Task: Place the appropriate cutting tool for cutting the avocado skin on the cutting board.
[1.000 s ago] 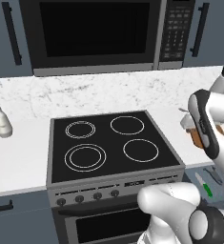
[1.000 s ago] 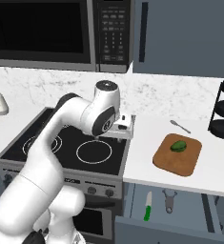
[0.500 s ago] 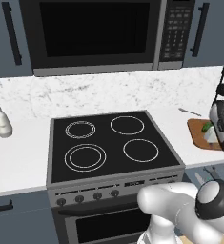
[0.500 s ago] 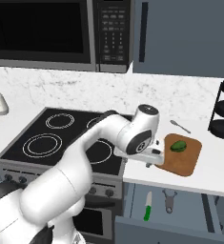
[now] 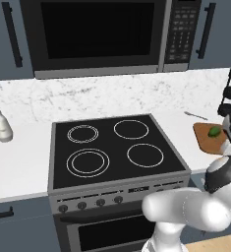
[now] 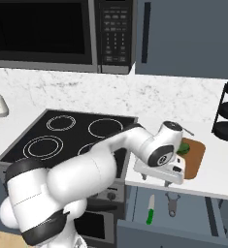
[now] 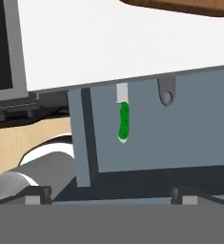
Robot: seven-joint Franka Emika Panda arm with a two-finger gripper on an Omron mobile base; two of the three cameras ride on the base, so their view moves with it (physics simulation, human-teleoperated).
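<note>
Looking at the open drawer (image 6: 183, 213) under the counter, you see the knife with the green handle (image 6: 150, 210) lying in it, blade toward the counter edge. At 3 o'clock of the knife, just beside, lies a grey tool with a round hole (image 6: 172, 204). In the hand view the same knife (image 7: 123, 119) is near the middle, with the grey tool (image 7: 166, 91) at 2 o'clock of it.

On the white counter (image 6: 217, 169) above the drawer rests the cutting board (image 6: 196, 157), and the avocado (image 6: 185, 147) sits on its back part. In the left base view the cutting board (image 5: 207, 136) is at 3 o'clock of the stove (image 5: 114, 150), with the avocado (image 5: 215, 131) on it. A small metal utensil (image 5: 195, 115) lies on the counter at 11 o'clock of the board, apart from it.

The gripper (image 6: 170, 181) hangs over the counter edge, above the drawer, pointing down. Its two fingers stand apart and hold nothing.

A bottle (image 5: 3, 126) stands at 9 o'clock of the stove, and a microwave (image 5: 112, 34) is above.
</note>
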